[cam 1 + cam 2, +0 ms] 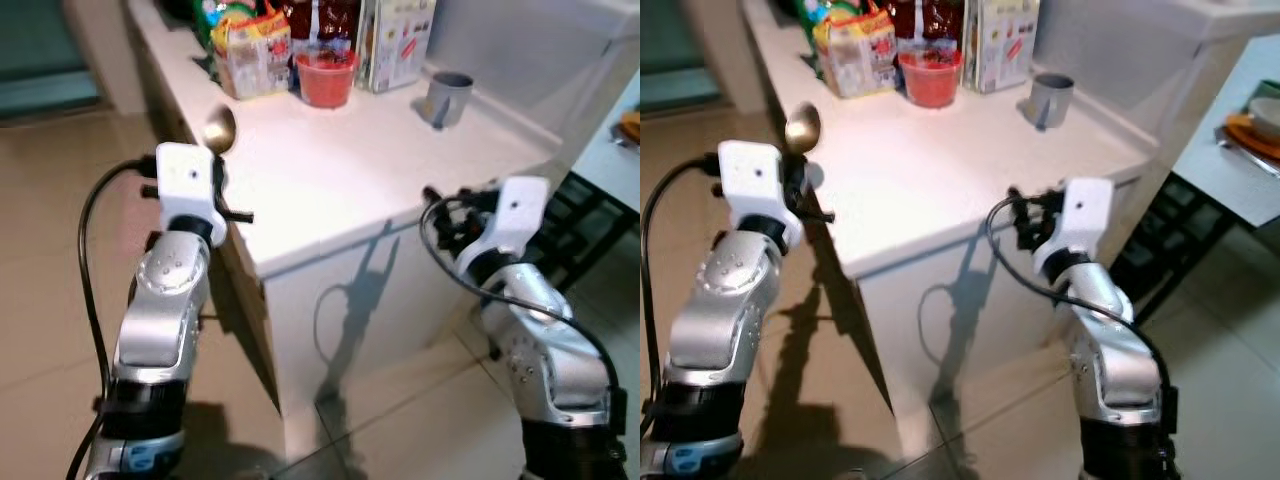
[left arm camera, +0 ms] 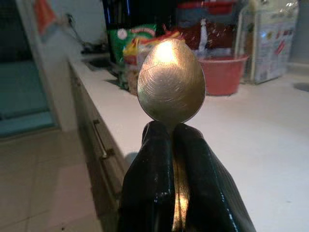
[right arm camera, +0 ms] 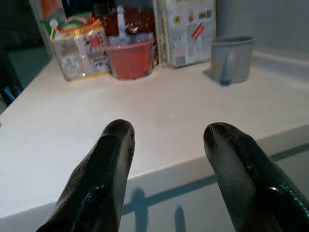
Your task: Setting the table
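Two silver arms rise from the lower corners of the head views toward a white counter [image 1: 330, 190] that runs from the upper left to the centre right of the frame. The left gripper [image 2: 174, 140], at centre left beside the counter's near left edge, has both black fingers [image 2: 149, 183] pressed together on the handle of a brass-coloured spoon [image 2: 171, 80]; the spoon points forward, roughly level, its bowl out beyond the fingertips. In the left eye view the same bowl [image 1: 220, 128] appears just above the white wrist housing, over the counter's edge. The right gripper [image 3: 166, 135], at centre right near the counter's front corner, has its two fingers [image 3: 113, 159] spread apart with nothing between them; they point across the counter top from just short of its front edge. Along the top of the frame, at the far end of the counter, stand a red plastic tub [image 1: 325, 78], a yellow-and-green snack packet [image 1: 255, 50] to its left, a printed carton [image 1: 398, 45] to its right, and a dark red-brown packet behind them. A grey metal cup [image 1: 447, 98] stands apart from this group, toward the upper right of the counter. At the right edge of the right eye view, the corner of a pale table [image 1: 1230, 175] carries an orange dish [image 1: 1252, 130]. Beige floor tiles [image 1: 60, 200] fill the left and bottom.
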Available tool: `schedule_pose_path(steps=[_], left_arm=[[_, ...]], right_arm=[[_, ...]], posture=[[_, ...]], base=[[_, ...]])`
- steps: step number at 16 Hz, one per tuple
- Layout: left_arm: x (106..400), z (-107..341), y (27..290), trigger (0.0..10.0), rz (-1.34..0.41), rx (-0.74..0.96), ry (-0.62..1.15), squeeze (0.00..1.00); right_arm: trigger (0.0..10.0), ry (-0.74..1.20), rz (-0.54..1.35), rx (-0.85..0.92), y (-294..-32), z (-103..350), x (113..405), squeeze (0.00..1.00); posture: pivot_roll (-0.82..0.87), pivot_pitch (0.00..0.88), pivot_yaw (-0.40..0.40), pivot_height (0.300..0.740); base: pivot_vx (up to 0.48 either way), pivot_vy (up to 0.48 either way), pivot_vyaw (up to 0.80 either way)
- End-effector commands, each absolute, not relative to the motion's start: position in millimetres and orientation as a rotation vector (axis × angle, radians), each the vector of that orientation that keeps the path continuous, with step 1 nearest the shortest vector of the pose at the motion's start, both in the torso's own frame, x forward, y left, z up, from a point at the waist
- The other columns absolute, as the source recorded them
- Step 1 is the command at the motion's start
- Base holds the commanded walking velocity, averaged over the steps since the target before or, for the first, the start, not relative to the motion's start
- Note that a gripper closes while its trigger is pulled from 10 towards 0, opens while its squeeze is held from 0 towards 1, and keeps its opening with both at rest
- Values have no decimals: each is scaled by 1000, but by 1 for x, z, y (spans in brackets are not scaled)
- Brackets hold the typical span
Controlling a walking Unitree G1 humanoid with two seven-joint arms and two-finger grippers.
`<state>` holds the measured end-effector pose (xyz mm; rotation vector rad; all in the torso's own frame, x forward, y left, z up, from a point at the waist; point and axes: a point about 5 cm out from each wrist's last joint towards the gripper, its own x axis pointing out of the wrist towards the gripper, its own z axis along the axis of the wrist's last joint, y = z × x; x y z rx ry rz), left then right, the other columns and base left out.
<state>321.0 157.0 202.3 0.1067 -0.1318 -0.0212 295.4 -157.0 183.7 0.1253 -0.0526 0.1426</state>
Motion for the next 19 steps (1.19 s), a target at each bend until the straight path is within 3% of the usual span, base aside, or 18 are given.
schedule_pose_path(steps=[1,17,19], left_arm=[[324,205,143,10000,-53,106,-147,0],[326,192,132,10000,-67,120,-120,0],[326,192,133,10000,-59,122,-122,0]], right_arm=[[10000,-66,80,103,-172,186,295,0],[10000,-84,-34,80,-189,188,296,0],[10000,-68,-54,81,-189,185,296,0]], posture=[[-31,0,13,740],[-56,0,19,740],[-57,0,17,740]], base=[[0,-480,513],[0,-480,521],[0,-480,0]])
